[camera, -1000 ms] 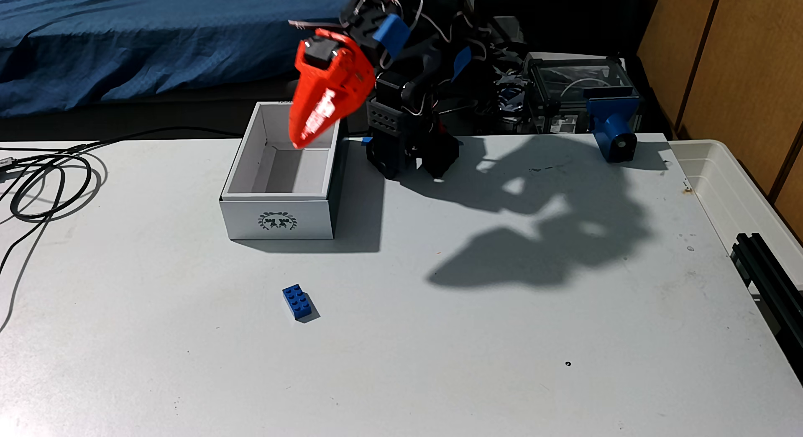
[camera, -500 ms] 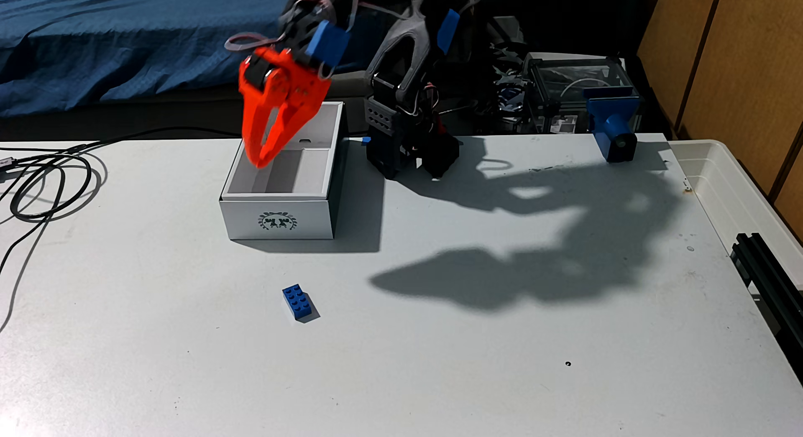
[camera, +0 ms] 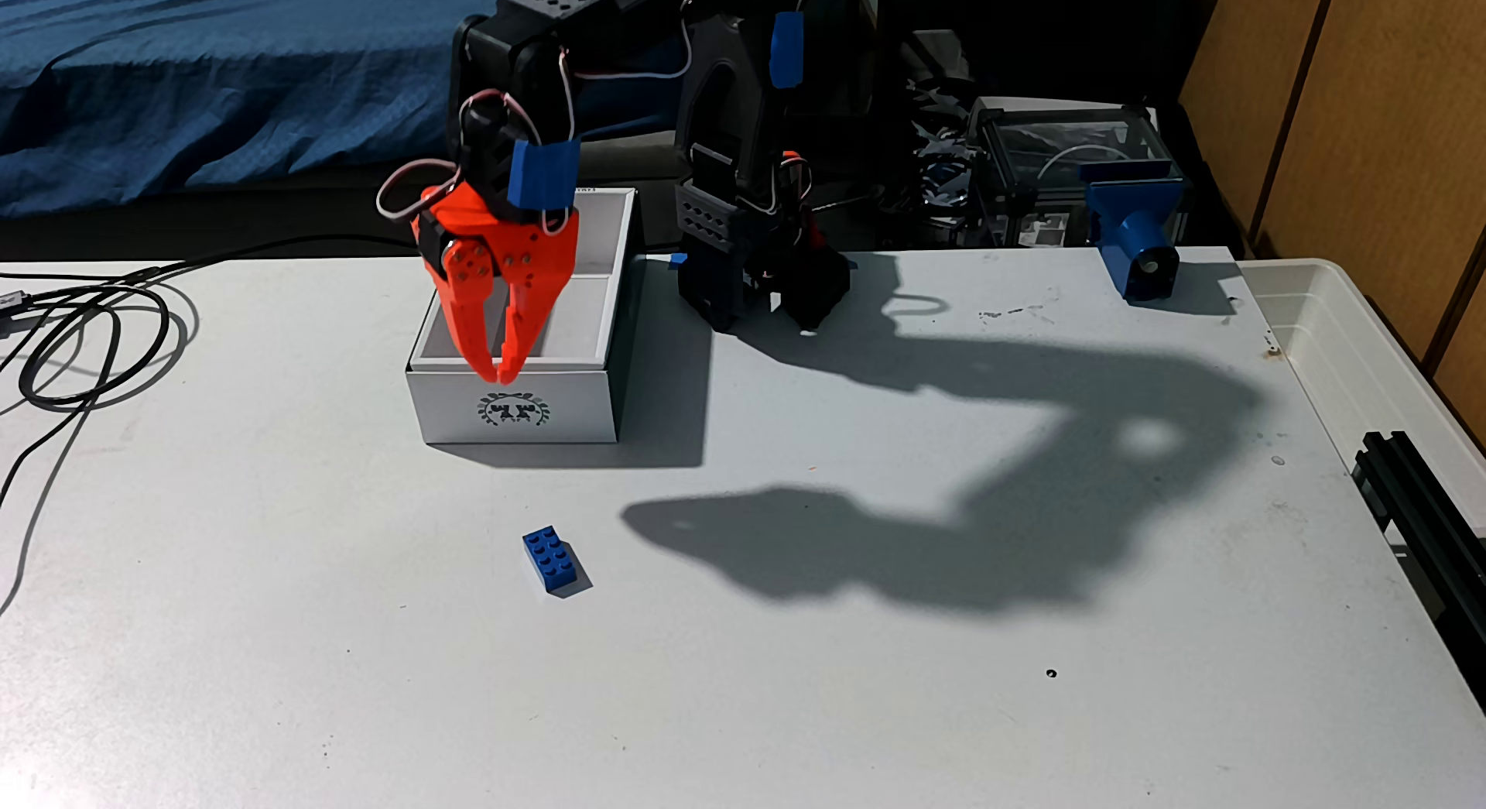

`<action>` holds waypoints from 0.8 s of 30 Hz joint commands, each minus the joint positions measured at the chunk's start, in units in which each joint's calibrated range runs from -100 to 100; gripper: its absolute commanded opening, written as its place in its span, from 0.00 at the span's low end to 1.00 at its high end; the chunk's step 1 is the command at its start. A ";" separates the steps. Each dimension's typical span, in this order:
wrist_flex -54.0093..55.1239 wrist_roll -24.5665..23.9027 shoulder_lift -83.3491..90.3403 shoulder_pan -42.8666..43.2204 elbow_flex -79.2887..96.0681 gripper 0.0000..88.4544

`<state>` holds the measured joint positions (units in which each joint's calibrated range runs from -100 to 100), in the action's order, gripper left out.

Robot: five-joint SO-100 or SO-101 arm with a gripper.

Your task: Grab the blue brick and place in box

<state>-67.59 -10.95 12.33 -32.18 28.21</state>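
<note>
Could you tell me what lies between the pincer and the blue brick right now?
In the fixed view, the box's emblem-printed front wall and bare table lie between the pincer and the blue brick.

arm: black, folded forward | fingers (camera: pixel 485 359): orange, pointing down, tips nearly touching (holding nothing)

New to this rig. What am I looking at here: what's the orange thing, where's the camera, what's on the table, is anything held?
This is one fixed view, looking down at a white table from its front. The black machine at the back is a small robot arm; the orange claw is its tool, pointing down in front of the box's near wall, fingertips together, holding nothing. The box is white and open-topped, with a dark emblem. A blue brick lies on the table nearer the camera, apart from the box. Also there: black cables at left, a blue mount at back right, and a plastic tub at the right edge.
</note>
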 commanded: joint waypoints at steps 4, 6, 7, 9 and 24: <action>-0.53 -2.86 -6.37 4.02 -4.87 0.01; -0.53 -3.39 -8.57 5.80 -5.85 0.01; -0.53 -3.81 -9.67 6.69 -6.20 0.01; -0.53 -4.60 -11.70 8.11 -7.00 0.01; -1.30 -7.86 -17.79 14.05 -13.30 0.01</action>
<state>-68.82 -18.42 -5.41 -18.52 17.66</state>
